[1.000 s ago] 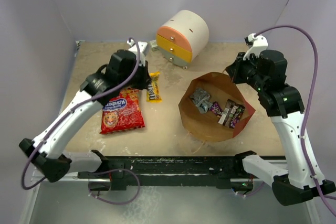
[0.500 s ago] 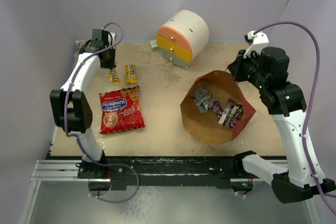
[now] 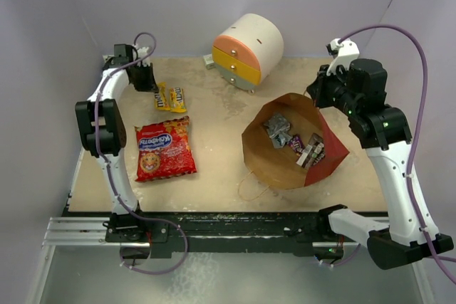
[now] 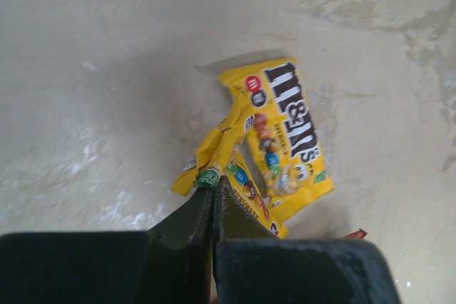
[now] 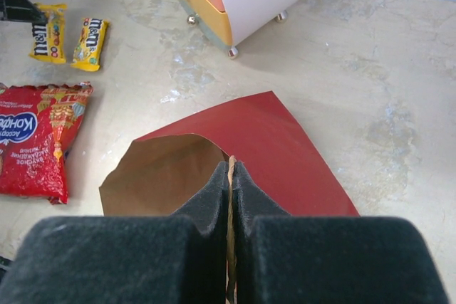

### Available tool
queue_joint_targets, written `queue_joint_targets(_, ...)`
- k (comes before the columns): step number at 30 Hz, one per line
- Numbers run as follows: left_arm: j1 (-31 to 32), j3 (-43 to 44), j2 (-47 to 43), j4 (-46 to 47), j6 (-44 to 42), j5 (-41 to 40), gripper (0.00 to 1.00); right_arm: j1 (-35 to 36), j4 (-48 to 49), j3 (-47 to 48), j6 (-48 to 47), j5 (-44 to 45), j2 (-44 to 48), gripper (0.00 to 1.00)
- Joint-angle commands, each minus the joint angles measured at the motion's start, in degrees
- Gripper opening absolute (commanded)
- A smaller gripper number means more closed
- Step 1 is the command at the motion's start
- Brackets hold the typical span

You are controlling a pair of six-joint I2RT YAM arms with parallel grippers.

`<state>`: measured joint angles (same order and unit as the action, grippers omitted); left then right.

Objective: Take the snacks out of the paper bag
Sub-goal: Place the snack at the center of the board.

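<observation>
From above. Left gripper (image 3: 149, 86): sits at the far left of the desk (image 3: 214, 169), pinches the far end of the left yellow packet (image 3: 162, 95). Right yellow packet (image 3: 177, 99): lies just beside it. Red crisp packet (image 3: 165, 149): lies flat, nearer, out of the bag. Paper bag (image 3: 333, 149): sits at the right, mouth wide open. Inside it: silver foil packets (image 3: 278, 127), then brown and purple packets (image 3: 308, 149). Right gripper (image 3: 314, 95): holds the far rim of the bag. Round white cabinet (image 3: 249, 48): stands at the far middle.

From the left wrist. Fingers (image 4: 189, 229): pressed together, tips clamped on the folded-up edge of the left yellow packet. Right yellow packet: flat on the desk, touching the other one.

From the right wrist. Fingers squeezed together on the brown rim of the paper bag. Red outside on the right, brown inside on the left. Far off: the cabinet. On the left: the crisp packet and both yellow packets.
</observation>
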<state>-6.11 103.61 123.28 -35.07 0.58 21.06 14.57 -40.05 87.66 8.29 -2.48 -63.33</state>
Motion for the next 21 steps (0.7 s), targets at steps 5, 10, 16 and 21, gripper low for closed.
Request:
queue_joint_targets(5, -0.4, 2.8, 4.1, -0.8, 3.3, 3.8, 0.13, -0.1, 2.8, 2.7, -1.3, 0.3, 0.7, 0.0)
queue_joint_targets(10, -1.6, 1.0, -0.7, -1.0, 3.2, -4.1, 0.59, -0.1, 3.3, 2.3, -0.3, -0.4, 1.1, 0.0)
queue_joint_targets(16, -1.6, -1.5, -11.1, -7.6, 9.3, -4.8, 0.72, -0.1, 3.2, 2.4, 0.3, -0.5, 1.6, 0.0)
queue_joint_targets(21, 0.4, -22.1, -29.8, -0.4, 19.5, 4.9, 0.72, -0.1, 4.2, 0.4, 0.7, 0.1, 3.4, 0.0)
